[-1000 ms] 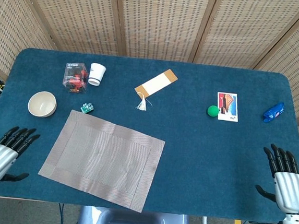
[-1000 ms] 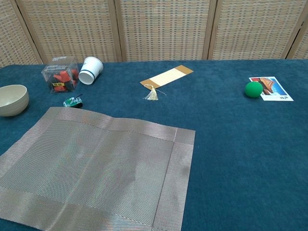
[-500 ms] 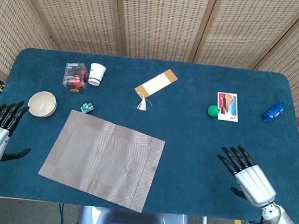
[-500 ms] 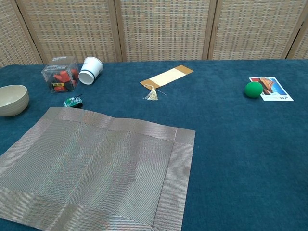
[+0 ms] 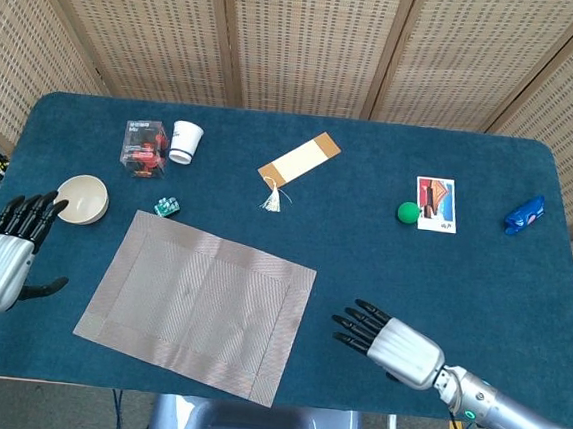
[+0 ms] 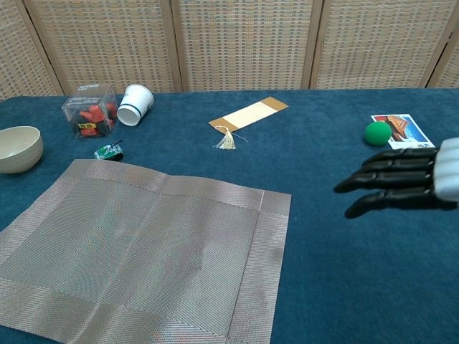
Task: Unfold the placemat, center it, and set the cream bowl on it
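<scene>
Reaching in from the desk's near right corner, the right hand (image 5: 391,341) now lies low over the blue felt-covered desk (image 5: 481,282), having travelled leftward since the earlier frames, when it sat by the right edge. Its black fingers (image 6: 384,180) are straight, slightly apart, pointing left toward the woven grey-beige rectangular placemat (image 5: 198,302); they hold nothing and stop just short of the mat's right border. The silver arm trails off toward the lower right.

Left hand (image 5: 7,255): moved little in the last half second; at the desk's left edge, palm down, fingers extended and spread, holding nothing. Fingertips look next to the round cream bowl (image 5: 82,199) from the head view; contact cannot be told from it.

Placemat: unchanged; unfolded flat, left of centre, skewed so its long edges slope down to the right.

Cream bowl: upright on the bare desk beyond the mat's far left corner, apart from it.

Other items, all unmoved:
- clear plastic box with red contents (image 5: 144,147), far left
- white paper cup (image 5: 184,141) on its side, just beside the box
- small green-and-white object (image 5: 168,205), near the mat's far edge
- tan-and-white bookmark with a tassel (image 5: 296,162), centre
- green ball (image 5: 407,212) touching a printed picture card (image 5: 436,205)
- blue wrapped object (image 5: 523,214), far right
</scene>
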Available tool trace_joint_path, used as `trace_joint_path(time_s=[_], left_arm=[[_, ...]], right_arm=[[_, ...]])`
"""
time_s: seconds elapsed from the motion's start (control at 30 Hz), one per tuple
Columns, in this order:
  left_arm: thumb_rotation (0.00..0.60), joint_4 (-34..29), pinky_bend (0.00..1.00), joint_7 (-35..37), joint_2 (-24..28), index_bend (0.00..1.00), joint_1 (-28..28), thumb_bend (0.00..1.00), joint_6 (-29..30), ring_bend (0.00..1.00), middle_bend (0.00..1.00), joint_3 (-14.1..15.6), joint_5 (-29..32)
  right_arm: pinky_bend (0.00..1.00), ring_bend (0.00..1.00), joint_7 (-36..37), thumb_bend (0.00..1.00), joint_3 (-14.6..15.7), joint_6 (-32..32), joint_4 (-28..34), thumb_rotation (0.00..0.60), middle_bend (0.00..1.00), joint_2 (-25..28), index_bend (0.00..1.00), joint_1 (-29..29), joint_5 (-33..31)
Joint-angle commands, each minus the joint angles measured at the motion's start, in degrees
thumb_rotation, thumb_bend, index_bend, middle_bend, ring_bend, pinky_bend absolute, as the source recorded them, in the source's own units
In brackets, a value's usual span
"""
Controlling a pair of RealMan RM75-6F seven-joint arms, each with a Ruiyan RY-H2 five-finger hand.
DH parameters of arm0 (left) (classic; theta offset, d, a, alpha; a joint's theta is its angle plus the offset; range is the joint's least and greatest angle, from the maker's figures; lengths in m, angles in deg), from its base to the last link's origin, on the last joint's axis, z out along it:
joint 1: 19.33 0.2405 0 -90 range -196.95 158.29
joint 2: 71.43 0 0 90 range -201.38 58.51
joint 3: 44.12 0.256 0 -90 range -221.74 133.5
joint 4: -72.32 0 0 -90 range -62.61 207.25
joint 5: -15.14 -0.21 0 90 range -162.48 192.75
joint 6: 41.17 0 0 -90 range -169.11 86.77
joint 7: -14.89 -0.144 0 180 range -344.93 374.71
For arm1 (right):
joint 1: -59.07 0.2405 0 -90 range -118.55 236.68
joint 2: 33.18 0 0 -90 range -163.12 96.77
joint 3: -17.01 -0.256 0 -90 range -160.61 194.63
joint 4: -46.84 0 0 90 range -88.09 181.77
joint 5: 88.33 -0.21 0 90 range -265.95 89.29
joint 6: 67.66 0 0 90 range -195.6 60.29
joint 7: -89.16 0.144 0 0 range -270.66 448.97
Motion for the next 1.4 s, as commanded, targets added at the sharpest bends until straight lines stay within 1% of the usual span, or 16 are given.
trace_joint_path(time_s=[0.03, 0.23, 0.37, 0.7, 0.83, 0.93, 1.1, 1.4], left_arm=[[0.6, 0.3, 0.0, 0.4, 0.1, 0.0, 0.3, 0.0, -0.3, 0.0, 0.0, -0.4, -0.1], [0.6, 0.7, 0.0, 1.4, 0.3, 0.0, 0.6, 0.0, -1.2, 0.0, 0.0, -1.2, 0.0], [0.6, 1.1, 0.0, 2.1, 0.4, 0.0, 0.9, 0.0, -1.6, 0.0, 0.0, -1.6, 0.0], [0.6, 1.5, 0.0, 3.0, 0.5, 0.0, 1.2, 0.0, -3.1, 0.0, 0.0, -2.7, 0.3], [0.6, 1.7, 0.0, 2.9, 0.5, 0.0, 1.3, 0.0, -3.5, 0.0, 0.0, -3.1, 0.4], [0.6, 1.8, 0.0, 3.1, 0.5, 0.0, 1.5, 0.0, -3.7, 0.0, 0.0, -3.4, 0.3], [0.6, 2.1, 0.0, 3.5, 0.6, 0.0, 1.5, 0.0, -4.4, 0.0, 0.0, -3.9, 0.7], [0.6, 2.4, 0.0, 4.1, 0.7, 0.0, 1.7, 0.0, -5.3, 0.0, 0.0, -4.5, 0.7]], right_arm=[[0.0, 0.0, -0.6, 0.0, 0.7, -5.0, 0.2, 0.6, 0.01, -4.4, 0.18, 3.7, 1.0], [0.0, 0.0, 0.3, 0.0, 1.6, -10.3, 0.1, 0.6, 0.01, -9.5, 0.18, 7.9, 0.4], [0.0, 0.0, 0.5, 0.0, 1.6, -10.4, 0.1, 0.6, 0.01, -12.8, 0.18, 9.9, 0.5], [0.0, 0.0, -0.4, 0.0, 1.3, -11.7, -2.9, 0.6, 0.02, -20.8, 0.2, 13.1, -1.5], [0.0, 0.0, -1.6, 0.0, 1.2, -12.4, -5.5, 0.6, 0.02, -23.5, 0.2, 14.0, -2.6], [0.0, 0.0, -2.1, 0.0, 1.8, -12.7, -7.5, 0.6, 0.02, -25.2, 0.21, 14.4, -3.5], [0.0, 0.0, -3.1, 0.0, 2.7, -12.2, -9.4, 0.6, 0.03, -27.4, 0.22, 14.5, -4.6], [0.0, 0.0, -5.4, 0.0, 2.5, -10.5, -12.0, 0.6, 0.04, -30.9, 0.23, 14.0, -7.4]])
